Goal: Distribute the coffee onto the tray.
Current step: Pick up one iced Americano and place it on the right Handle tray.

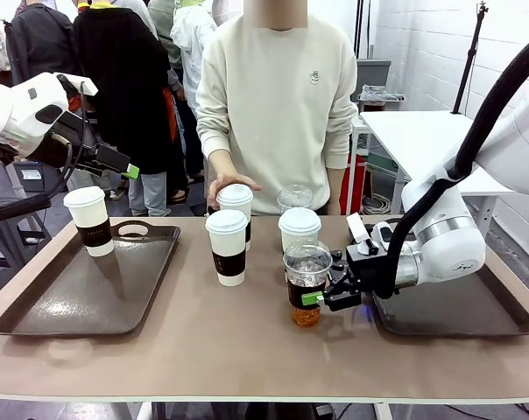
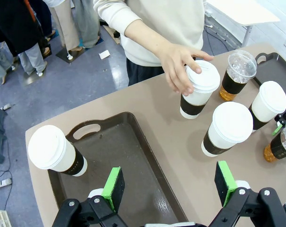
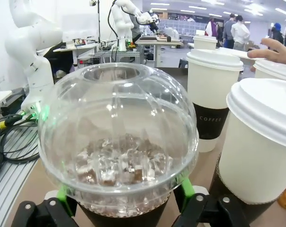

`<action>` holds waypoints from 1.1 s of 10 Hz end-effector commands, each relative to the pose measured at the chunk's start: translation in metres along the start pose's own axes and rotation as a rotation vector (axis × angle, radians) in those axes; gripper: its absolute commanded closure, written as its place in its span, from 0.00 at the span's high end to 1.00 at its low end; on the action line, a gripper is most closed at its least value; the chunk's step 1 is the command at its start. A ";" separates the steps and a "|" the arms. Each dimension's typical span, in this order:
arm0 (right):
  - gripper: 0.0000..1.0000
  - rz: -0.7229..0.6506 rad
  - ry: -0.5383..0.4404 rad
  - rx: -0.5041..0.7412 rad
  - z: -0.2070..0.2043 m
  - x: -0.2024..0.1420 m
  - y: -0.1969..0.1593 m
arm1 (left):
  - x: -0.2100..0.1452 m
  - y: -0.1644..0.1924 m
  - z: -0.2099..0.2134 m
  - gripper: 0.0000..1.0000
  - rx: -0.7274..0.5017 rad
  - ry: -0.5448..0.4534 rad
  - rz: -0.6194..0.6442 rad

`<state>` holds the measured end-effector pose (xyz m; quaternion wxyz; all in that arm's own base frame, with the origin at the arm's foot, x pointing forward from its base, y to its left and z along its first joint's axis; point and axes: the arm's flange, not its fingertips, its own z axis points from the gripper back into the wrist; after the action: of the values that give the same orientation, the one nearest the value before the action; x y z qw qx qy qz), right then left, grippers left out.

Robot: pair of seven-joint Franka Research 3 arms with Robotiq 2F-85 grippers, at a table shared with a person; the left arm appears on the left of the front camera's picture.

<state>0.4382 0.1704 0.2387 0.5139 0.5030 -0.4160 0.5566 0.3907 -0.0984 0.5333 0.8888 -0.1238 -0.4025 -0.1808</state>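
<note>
Right wrist view: my right gripper [image 3: 124,191] straddles the dome-lidded iced coffee [image 3: 117,142], standing on the counter [image 1: 203,350] just beside the right tray [image 1: 457,325], placed for transfer; whether it clamps yet, I cannot tell.

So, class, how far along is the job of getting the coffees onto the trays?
Done: one white cup stands on the left tray. In hand: the right gripper has jaws flanking a clear cup standing on the table; grip uncertain. Remaining: three white cups mid-table, one under the person's hand, plus a second clear cup. The left gripper hangs open, empty.
</note>
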 end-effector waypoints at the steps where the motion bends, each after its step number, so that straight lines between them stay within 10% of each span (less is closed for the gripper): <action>1: 0.63 -0.035 -0.028 -0.006 -0.002 0.001 -0.004 | 0.000 0.001 0.000 1.00 0.000 0.004 0.010; 11: 0.63 -0.068 -0.040 -0.091 0.061 0.057 0.055 | 0.000 0.001 0.000 1.00 0.000 0.004 0.010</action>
<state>0.4043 0.1233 0.2891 0.5404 0.4983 -0.4326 0.5221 0.3907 -0.0984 0.5334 0.8888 -0.1236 -0.4025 -0.1808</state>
